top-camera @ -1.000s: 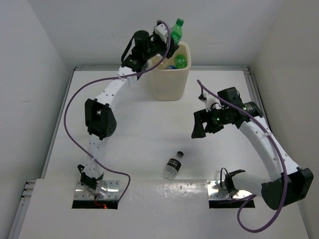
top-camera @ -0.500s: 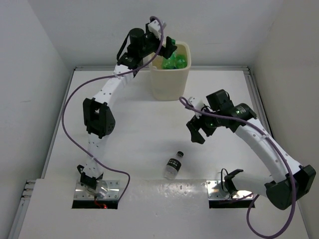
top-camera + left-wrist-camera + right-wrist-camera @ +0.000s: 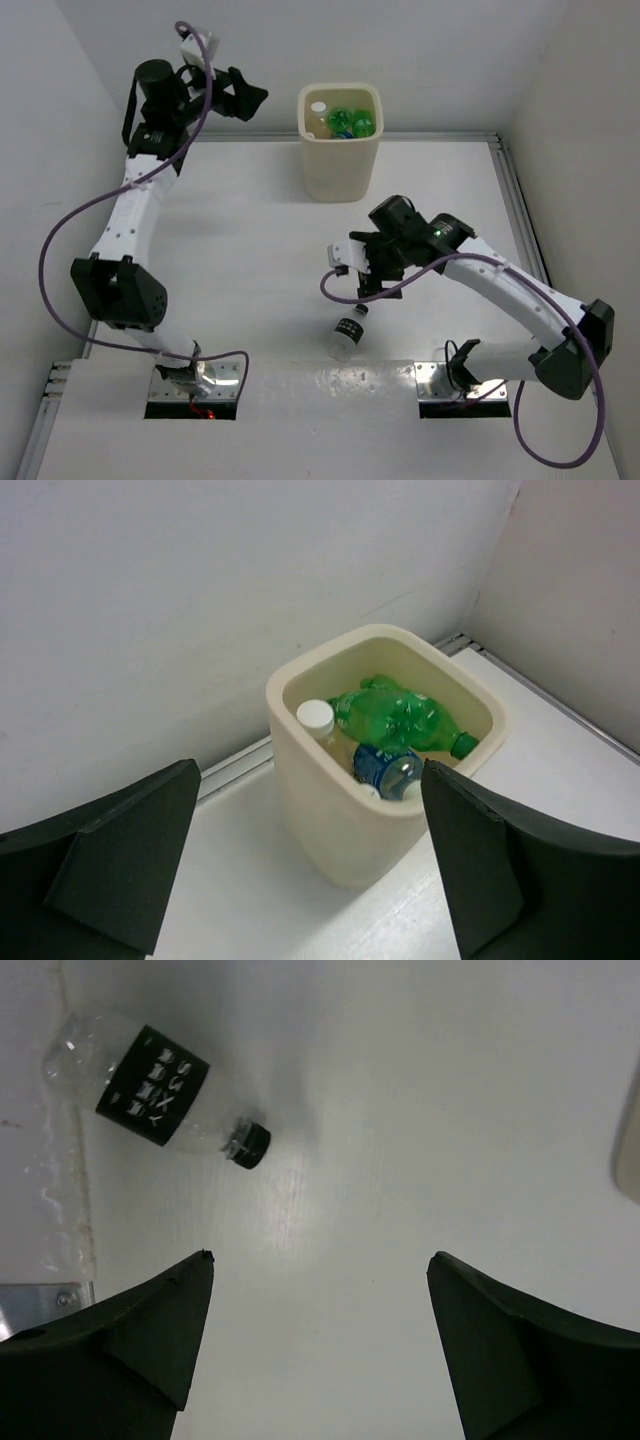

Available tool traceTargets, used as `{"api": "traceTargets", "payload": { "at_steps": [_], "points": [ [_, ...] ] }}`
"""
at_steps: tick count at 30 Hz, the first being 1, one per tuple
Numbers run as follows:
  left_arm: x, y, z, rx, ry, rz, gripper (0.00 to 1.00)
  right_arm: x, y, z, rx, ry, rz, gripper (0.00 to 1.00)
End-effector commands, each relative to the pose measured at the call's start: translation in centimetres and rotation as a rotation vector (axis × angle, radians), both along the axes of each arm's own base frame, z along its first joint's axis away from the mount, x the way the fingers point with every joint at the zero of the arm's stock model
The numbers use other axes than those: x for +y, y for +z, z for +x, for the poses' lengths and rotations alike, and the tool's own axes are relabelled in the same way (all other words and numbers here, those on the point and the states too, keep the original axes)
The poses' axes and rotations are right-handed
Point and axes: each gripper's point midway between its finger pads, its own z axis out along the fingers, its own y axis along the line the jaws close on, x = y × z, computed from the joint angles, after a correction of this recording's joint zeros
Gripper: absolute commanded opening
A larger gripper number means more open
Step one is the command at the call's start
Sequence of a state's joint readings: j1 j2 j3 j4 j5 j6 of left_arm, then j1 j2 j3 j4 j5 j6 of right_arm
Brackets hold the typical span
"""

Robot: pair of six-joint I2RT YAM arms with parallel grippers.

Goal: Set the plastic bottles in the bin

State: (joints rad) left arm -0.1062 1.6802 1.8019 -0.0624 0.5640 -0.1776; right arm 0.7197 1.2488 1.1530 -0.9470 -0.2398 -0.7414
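The right pincer (image 3: 362, 272) is hanging wide open and gripping nothing, above the only bottle in view outside the bin; this clear bottle with a black label (image 3: 347, 333) is lying on its side on the white table (image 3: 250, 250), just beyond the pincer's tips and off to one side, not yet between them. Judging by this, the step in hand is the approach for a pick. The next move is calling for a shift over the bottle's body, a descent until the jaws are straddling its width, then a firm closing, since a round bottle is likely to roll if nudged.

The left pincer (image 3: 252, 98) is standing fully open and empty, raised to one side of the cream bin (image 3: 340, 170), which is sitting well beyond the right pincer. The left wrist view is showing what the overhead view only hints at: in the bin a green bottle (image 3: 400, 715) is lying beside a white-capped bottle (image 3: 315, 717) and a blue-labelled one (image 3: 385, 768); the right wrist view is showing the label's white lettering and the black cap pointing towards the pincer's gap.
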Motion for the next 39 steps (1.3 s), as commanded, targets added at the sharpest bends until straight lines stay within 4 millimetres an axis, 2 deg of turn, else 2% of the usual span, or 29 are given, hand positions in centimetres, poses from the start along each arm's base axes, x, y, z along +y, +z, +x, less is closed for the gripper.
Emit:
{"api": "traceTargets", "payload": {
  "at_steps": [1, 2, 3, 5, 6, 7, 8, 10, 12, 13, 14, 15, 16, 17, 20, 22, 25, 28, 29, 30, 32, 33, 34, 35, 37, 38, 39],
  "points": [
    [1.0, 0.3, -3.7, 0.003, -0.053, -0.014, 0.99, 1.4, -2.2, -2.2, 0.038, 0.195, -0.043, 0.86],
    [1.9, -0.7, -3.9, 0.025, -0.049, -0.012, 0.99, 1.9, -3.3, -3.6, 0.057, 0.26, -0.066, 0.86],
    [2.1, -0.7, -4.5, 0.031, -0.051, -0.02, 0.99, 1.9, -3.6, -3.6, 0.061, 0.264, -0.072, 0.86],
    [2.9, -0.5, -5.5, 0.038, -0.04, -0.027, 0.99, 2.8, -4.9, -5.3, 0.071, 0.348, -0.093, 0.86],
    [3.5, -1.3, -5.7, 0.055, -0.032, -0.027, 0.99, 2.9, -5.7, -5.5, 0.074, 0.364, -0.115, 0.87],
    [3.7, -1.0, -6.5, 0.052, -0.037, -0.033, 0.99, 4.0, -6.0, -5.9, 0.05, 0.409, -0.105, 0.87],
    [4.1, -1.2, -6.6, 0.055, -0.028, -0.033, 0.99, 4.2, -6.9, -6.7, 0.056, 0.437, -0.127, 0.87],
    [4.8, -2.3, -6.8, 0.081, -0.028, -0.034, 0.99, 5.4, -8.0, -7.6, 0.056, 0.487, -0.141, 0.89],
    [5.8, -2.1, -7.4, 0.08, -0.01, -0.044, 0.99, 6.2, -9.0, -7.9, 0.058, 0.515, -0.154, 0.93],
    [6.1, -2.7, -7.3, 0.093, -0.01, -0.045, 0.99, 6.5, -9.6, -8.5, 0.057, 0.537, -0.163, 0.94],
    [6.3, -2.3, -7.7, 0.09, -0.01, -0.052, 0.99, 7.0, -9.8, -8.2, 0.034, 0.543, -0.162, 0.96],
    [6.6, -2.8, -7.6, 0.108, -0.001, -0.061, 0.99, 6.7, -10.7, -8.6, 0.038, 0.555, -0.176, 0.97],
    [6.9, -3.2, -7.7, 0.117, -0.011, -0.061, 0.99, 7.4, -11.2, -8.5, 0.023, 0.574, -0.173, 0.97],
    [6.9, -2.9, -8.0, 0.108, -0.012, -0.06, 0.99, 7.4, -11.6, -8.8, 0.016, 0.591, -0.187, 0.97],
    [7.7, -3.4, -8.2, 0.126, -0.004, -0.07, 0.99, 7.7, -12.9, -9.6, 0.023, 0.636, -0.216, 0.98],
    [8.0, -3.0, -8.6, 0.115, -0.002, -0.068, 0.99, 7.3, -14.1, -10.0, 0.029, 0.653, -0.235, 0.98],
    [8.7, -3.7, -8.6, 0.134, 0.009, -0.072, 0.99, 6.9, -15.5, -10.1, 0.009, 0.683, -0.257, 0.98],
    [8.9, -4.1, -8.6, 0.144, 0.009, -0.074, 0.99, 7.7, -16.2, -9.7, -0.006, 0.667, -0.248, 0.91],
    [8.9, -4.1, -8.6, 0.144, 0.009, -0.074, 0.99, 7.8, -16.4, -9.6, -0.002, 0.66, -0.256, 0.78],
    [9.3, -4.1, -8.5, 0.143, 0.018, -0.075, 0.99, 7.8, -16.5, -9.5, -0.002, 0.655, -0.259, 0.71],
    [9.3, -4.1, -8.5, 0.138, 0.018, -0.067, 0.99, 8.5, -15.5, -8.8, -0.02, 0.627, -0.238, 0.55],
    [9.3, -4.1, -8.5, 0.138, 0.018, -0.067, 0.99, 8.4, -15.4, -8.8, -0.004, 0.594, -0.237, 0.51],
    [9.3, -3.7, -8.8, 0.129, 0.018, -0.066, 0.99, 9.8, -13.6, -8.1, -0.024, 0.572, -0.199, 0.45],
    [9.3, -4.0, -8.7, 0.123, 0.018, -0.058, 0.99, 10.6, -11.8, -7.9, -0.038, 0.554, -0.16, 0.35],
    [9.4, -3.5, -8.7, 0.096, 0.027, -0.054, 0.99, 12.9, -7.3, -6.8, -0.04, 0.438, -0.055, 0.22],
    [9.4, -4.0, -8.6, 0.105, 0.026, -0.071, 0.99, 15.8, -1.7, -4.4, -0.078, 0.321, 0.087, 0.12],
    [9.4, -3.8, -8.5, 0.099, 0.025, -0.076, 0.99, 17.0, 0.6, -3.8, -0.113, 0.319, 0.139, 0.09]
  ]
}}
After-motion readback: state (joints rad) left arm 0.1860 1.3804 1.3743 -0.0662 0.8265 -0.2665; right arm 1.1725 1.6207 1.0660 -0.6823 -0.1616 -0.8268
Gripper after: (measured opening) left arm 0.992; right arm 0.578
